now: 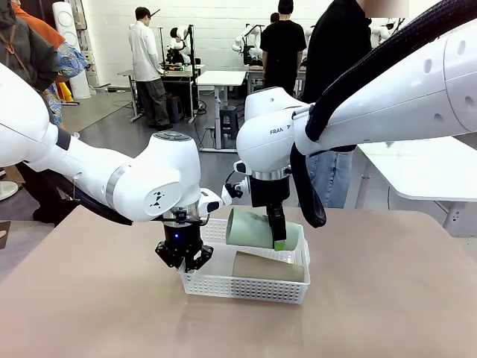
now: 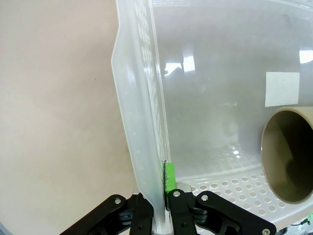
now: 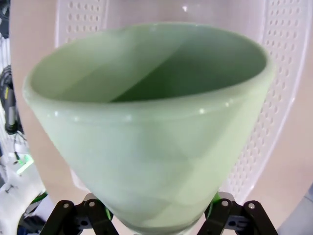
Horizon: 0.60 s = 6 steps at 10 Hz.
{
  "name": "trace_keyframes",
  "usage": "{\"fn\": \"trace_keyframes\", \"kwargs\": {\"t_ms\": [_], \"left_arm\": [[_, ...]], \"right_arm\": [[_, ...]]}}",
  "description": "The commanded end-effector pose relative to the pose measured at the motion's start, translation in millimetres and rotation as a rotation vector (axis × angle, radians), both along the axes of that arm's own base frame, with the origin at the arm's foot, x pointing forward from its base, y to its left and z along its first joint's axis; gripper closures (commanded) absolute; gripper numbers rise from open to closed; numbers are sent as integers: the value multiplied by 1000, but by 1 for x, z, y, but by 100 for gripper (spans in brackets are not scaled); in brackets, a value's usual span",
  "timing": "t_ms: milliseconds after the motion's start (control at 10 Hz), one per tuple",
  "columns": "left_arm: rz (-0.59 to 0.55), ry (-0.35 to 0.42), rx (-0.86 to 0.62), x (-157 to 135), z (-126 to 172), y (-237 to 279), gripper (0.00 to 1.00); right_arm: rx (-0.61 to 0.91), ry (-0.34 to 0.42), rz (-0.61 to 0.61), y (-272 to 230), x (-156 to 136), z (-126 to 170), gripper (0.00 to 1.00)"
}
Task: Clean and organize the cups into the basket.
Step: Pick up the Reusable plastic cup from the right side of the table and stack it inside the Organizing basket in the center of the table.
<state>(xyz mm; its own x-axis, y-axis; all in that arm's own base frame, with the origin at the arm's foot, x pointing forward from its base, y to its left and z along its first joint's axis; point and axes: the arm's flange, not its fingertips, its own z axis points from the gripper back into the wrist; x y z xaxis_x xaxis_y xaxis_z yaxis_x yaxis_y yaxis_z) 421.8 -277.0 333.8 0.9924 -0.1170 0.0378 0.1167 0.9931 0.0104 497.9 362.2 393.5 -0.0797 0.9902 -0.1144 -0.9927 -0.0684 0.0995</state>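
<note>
Left gripper point(image 1: 184, 259): clenched on the left end wall of the basket point(image 1: 246, 287), near the corner on the robot's side.
Left wrist detail: the wall runs up between the two fingers. One green pad point(image 2: 169, 177) presses its inner face; the other is hidden behind the cloudy plastic.
Right gripper point(image 1: 273, 231): grasping the mint green cup point(image 3: 146, 127), jaws spread wide around its body. In the front view one finger crosses the cup's near side and the other is hidden behind it.
Mint green cup: tipped well over on its side, held above the basket's far half. Cannot tell whether it touches anything below.
Tan cup point(image 1: 268, 266): lying on its side on the basket floor, beneath the mint cup. In the left wrist view its open mouth is cut off by the frame edge.
Basket: resting on the tan table point(image 1: 387, 298); far wall mostly hidden by cup and arm.
Person point(image 1: 335, 37): standing at the far side, partly behind the right arm; hands hidden.
</note>
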Motion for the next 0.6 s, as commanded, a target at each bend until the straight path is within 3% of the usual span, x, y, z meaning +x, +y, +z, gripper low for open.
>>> {"fn": "trace_keyframes", "kwargs": {"t_ms": [0, 500], "left_arm": [[1, 4, 8, -3, -4, 0, 100], [1, 4, 8, -3, -4, 0, 100]], "right_arm": [[77, -13, 33, -10, 6, -4, 20], [155, -43, 29, -21, 20, -16, 20]]}}
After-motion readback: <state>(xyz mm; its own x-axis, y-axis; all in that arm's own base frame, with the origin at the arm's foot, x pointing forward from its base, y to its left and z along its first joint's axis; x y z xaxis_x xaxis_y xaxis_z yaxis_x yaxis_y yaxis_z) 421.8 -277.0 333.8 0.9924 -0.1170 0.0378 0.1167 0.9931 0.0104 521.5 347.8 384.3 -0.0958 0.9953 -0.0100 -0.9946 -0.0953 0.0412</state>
